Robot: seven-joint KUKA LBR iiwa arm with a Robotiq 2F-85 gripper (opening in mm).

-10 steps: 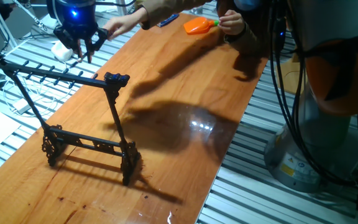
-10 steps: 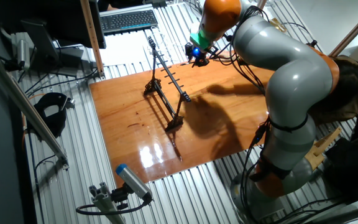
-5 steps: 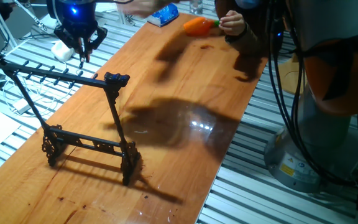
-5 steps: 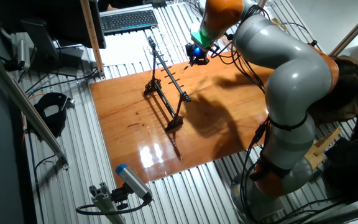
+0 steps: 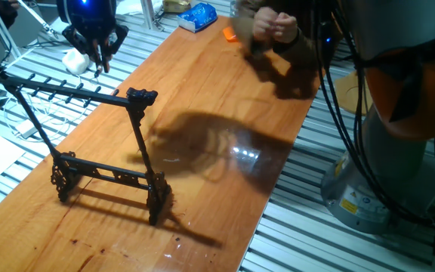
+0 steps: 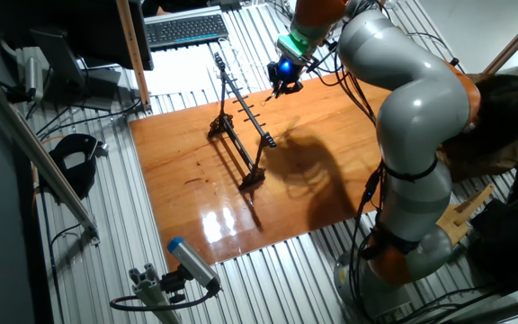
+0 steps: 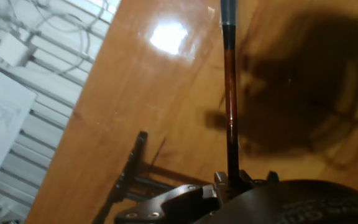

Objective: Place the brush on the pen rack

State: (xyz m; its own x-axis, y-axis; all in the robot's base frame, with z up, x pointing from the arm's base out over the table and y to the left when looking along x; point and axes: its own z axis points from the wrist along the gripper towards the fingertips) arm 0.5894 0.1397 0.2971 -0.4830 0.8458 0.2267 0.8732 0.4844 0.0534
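Note:
The pen rack (image 5: 78, 93) is a tall black frame with a pegged top bar and scrolled feet, standing on the left of the wooden table (image 5: 225, 113). It also shows in the other fixed view (image 6: 241, 121). My gripper (image 5: 97, 59) hangs beyond the rack's top bar, above the table's far left edge, and appears in the other fixed view too (image 6: 282, 85). It is shut on the brush (image 7: 230, 106), a thin straight rod that points away from the fingers over the table. A piece of the rack (image 7: 131, 171) shows low in the hand view.
A person's hands (image 5: 272, 26) move over the far end of the table beside an orange scoop (image 5: 230, 34). A blue packet (image 5: 198, 15) lies at the far edge. A keyboard (image 6: 185, 28) and cables lie off the table behind the rack.
My gripper with the brush has risen slightly behind the rack's bar. The person's hands have pulled back to the far end of the table, now covering most of the orange scoop.

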